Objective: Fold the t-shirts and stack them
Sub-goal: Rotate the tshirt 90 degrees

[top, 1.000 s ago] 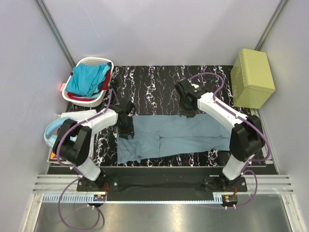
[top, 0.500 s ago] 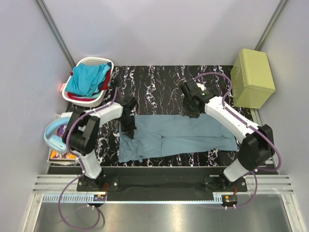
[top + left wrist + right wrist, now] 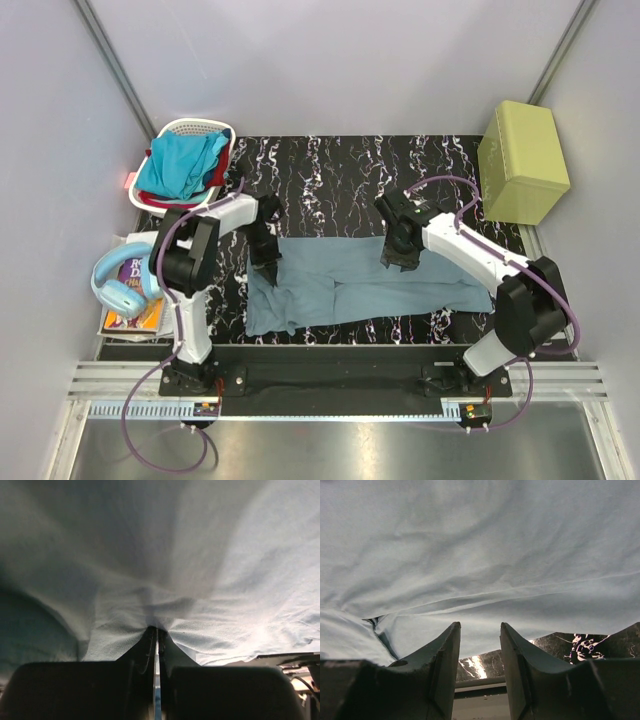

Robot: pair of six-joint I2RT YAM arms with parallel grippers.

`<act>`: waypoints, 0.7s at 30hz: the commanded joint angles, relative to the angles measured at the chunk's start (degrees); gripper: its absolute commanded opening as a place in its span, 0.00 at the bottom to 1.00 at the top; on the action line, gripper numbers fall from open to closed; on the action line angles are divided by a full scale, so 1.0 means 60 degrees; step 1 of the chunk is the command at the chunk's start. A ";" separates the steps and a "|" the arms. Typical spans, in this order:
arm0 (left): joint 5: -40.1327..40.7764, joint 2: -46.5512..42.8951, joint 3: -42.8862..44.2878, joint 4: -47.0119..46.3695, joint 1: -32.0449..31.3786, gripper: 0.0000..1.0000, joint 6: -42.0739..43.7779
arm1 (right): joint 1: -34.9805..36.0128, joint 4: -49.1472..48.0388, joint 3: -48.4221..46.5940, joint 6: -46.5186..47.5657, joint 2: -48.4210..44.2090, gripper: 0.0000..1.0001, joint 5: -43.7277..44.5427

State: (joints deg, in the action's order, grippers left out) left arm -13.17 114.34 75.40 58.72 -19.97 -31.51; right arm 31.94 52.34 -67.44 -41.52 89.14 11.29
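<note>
I see left gripper point(image 3: 156, 631) pinching a fold of the grey-blue tee point(image 3: 350, 285), centre frame; right gripper point(image 3: 480, 630) spread above its middle.

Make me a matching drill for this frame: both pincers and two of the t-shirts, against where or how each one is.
1 left pincer
2 right pincer
3 turquoise t-shirt
4 grey-blue t-shirt

A in the white basket
B open, nothing between its fingers
C spread on the black table
D shut on a pinch of grey-blue cloth

Pairs: 1-D, 2-B, 3-A, 4-C
</note>
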 commanded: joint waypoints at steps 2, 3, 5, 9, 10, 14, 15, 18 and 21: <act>0.0993 0.1069 0.0645 -0.2727 0.0032 0.00 0.0021 | 0.0037 0.0008 -0.0273 -0.0215 -0.0033 0.45 0.0154; 0.1037 0.1099 0.0777 -0.2610 0.0032 0.00 0.0036 | 0.0037 0.0022 -0.0303 -0.0229 -0.0033 0.46 0.0213; 0.1198 0.1245 0.1246 -0.2434 0.0032 0.00 0.0109 | 0.0023 0.0066 -0.0303 -0.0185 -0.0018 0.45 0.0228; 0.1535 0.1465 0.1906 -0.2068 0.0046 0.00 0.0226 | -0.0006 0.0110 -0.0201 -0.0200 -0.0135 0.46 0.0374; 0.1608 0.1523 0.2211 -0.2009 0.0046 0.00 0.0256 | -0.0021 0.0125 -0.0172 -0.0214 -0.0165 0.46 0.0418; 0.1770 0.1889 0.3062 -0.1701 0.0119 0.00 0.0300 | -0.0124 0.0154 -0.0025 -0.0170 -0.0209 0.46 0.0477; 0.1799 0.2064 0.3455 -0.1555 0.0149 0.00 0.0300 | -0.0138 0.0183 0.0019 -0.0170 -0.0223 0.46 0.0506; 0.1873 0.2415 0.4349 -0.1233 0.0266 0.00 0.0329 | -0.0226 0.0256 0.0107 -0.0156 -0.0297 0.46 0.0521; 0.1916 0.2767 0.5431 -0.0853 0.0354 0.00 0.0344 | -0.0299 0.0315 0.0180 -0.0097 -0.0399 0.46 0.0579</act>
State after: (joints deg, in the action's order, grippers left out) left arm -6.76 127.04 100.55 57.69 -19.22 -30.37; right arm 30.87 52.82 -67.09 -41.87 89.06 12.60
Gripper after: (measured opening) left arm 0.015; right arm 0.458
